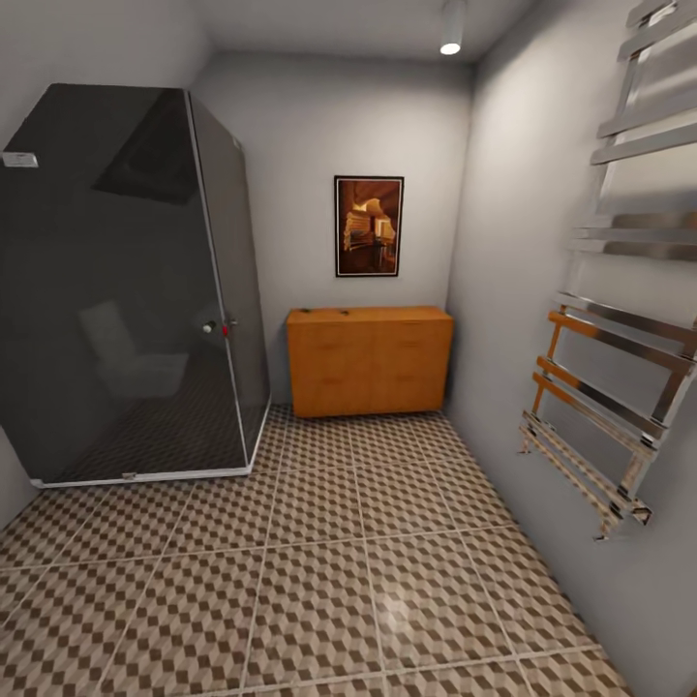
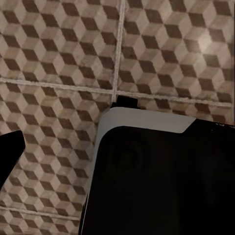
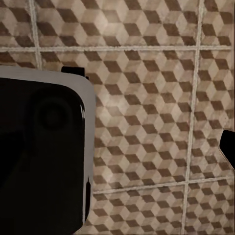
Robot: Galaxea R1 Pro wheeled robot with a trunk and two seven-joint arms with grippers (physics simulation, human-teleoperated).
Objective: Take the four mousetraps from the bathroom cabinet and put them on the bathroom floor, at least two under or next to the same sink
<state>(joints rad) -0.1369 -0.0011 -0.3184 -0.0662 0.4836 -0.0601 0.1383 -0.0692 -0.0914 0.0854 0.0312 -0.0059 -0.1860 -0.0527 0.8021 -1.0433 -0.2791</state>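
- Head view, far left: a dark glass shower cubicle [image 1: 126, 290] stands in the corner, its base resting on the bathroom floor [image 1: 319, 581] of cube-patterned tiles.
- Centre back: an orange-brown wooden cabinet [image 1: 369, 360] sits against the far wall under a framed picture [image 1: 368, 226]. A couple of small dark specks lie on its top, too small to identify for certain. This is the cabinet the task means.
- Right: a chrome towel rail [image 1: 620, 368] climbs the side wall.
- Task's things: the cabinet is straight ahead, with what are likely the mousetraps on its top; only the sink is out of view. Neither arm is clearly nearer, and how the traps' long sides run cannot be read.
- Left wrist view: the camera looks down at tiles and grout lines, with a black, pale-edged part of the robot's body [image 2: 156, 181] below; a dark finger tip [image 2: 10, 147] pokes in at one edge. Whether the left gripper is wide or narrow cannot be told.
- Right wrist view: much the same, tiles and the robot's body, and a dark sliver [image 3: 229, 146] at the edge. The right gripper's opening cannot be told either; nothing is seen held.
- Judgement: the robot is likely heading for the cabinet, and a drive forward should come before any reach.
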